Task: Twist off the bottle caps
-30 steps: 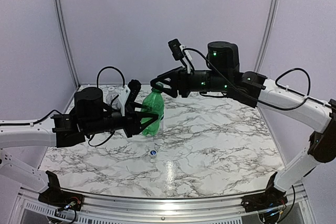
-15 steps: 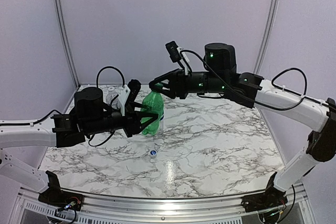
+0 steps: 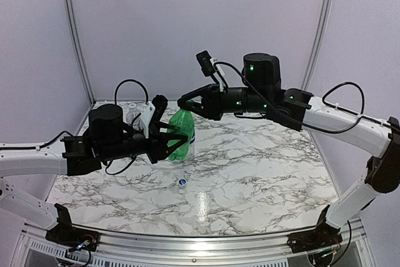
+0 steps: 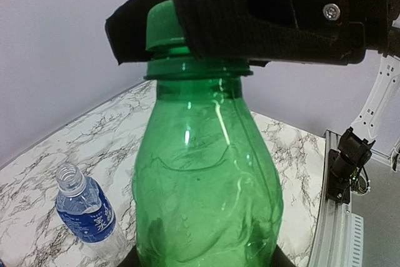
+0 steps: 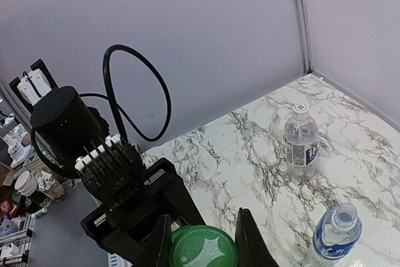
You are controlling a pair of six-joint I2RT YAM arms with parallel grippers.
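The green bottle [image 3: 182,134] is held upright above the marble table, and my left gripper [image 3: 172,142] is shut on its lower body. In the left wrist view the bottle [image 4: 206,173] fills the frame, and the black right fingers [image 4: 262,10] clamp its green cap [image 4: 164,24]. My right gripper [image 3: 186,102] is shut on that cap from the side. In the right wrist view the cap [image 5: 203,249] sits between the two fingertips [image 5: 164,242]. The blue-label bottle [image 5: 337,229] stands open, and its blue cap [image 3: 182,182] lies on the table. The white-label bottle [image 5: 301,145] still wears its whitish cap [image 5: 301,109].
The blue-label bottle [image 4: 82,209] stands close to the left of the green one in the left wrist view. The white-label bottle [image 3: 133,114] is at the back left behind my left arm. The table's metal front rail [image 3: 200,242] runs along the near edge.
My right gripper has closed on the green cap. The left arm and the green bottle have stayed in place.
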